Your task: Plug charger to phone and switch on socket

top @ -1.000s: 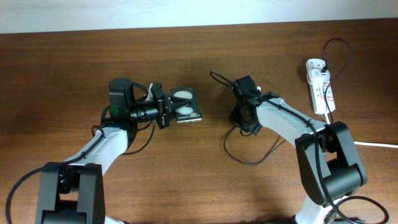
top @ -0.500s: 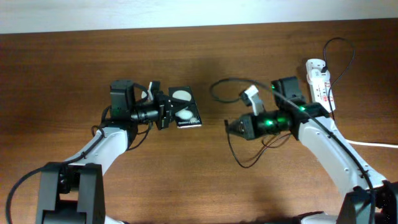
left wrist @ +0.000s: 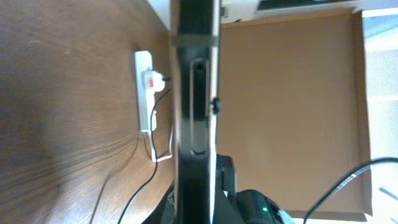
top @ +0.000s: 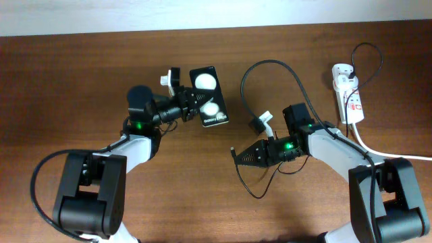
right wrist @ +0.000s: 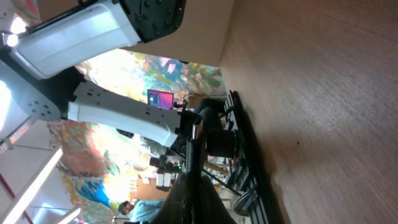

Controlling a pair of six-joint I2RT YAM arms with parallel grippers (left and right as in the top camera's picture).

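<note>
Since 0.5 s ago: the small black glossy rectangular smartphone (top: 216, 96) had shifted toward the far edge and turned more face-up. The right gripper (top: 236, 156) had swung down and to the left, and the cable loop above it had grown taller.

Overhead: the left gripper (top: 192, 108) was clenched on the smartphone's left long edge. The glossy face pointed up and showed two white glare spots. The right gripper pointed left, below and to the right of the smartphone and apart from it. Its fingers were pinched on the long thin black charger cable (top: 270, 63) near the small connector tip. The right wrist camera's cable arched high above that arm and the charger cable hung in a second loop onto the brown wooden worktop (top: 81, 67). The white elongated power strip (top: 348, 94) lay at the far right with a plug in its top end. Its thick white cord (top: 405, 156) ran off to the right.

Left wrist: the smartphone (left wrist: 196, 106) was seen edge-on as a dark upright bar. The power strip (left wrist: 144, 93) lay beyond it on the worktop and showed one red switch.

Right wrist: dark gripper fingers converged at the bottom. The grip on the charger cable could not be made out there.
</note>
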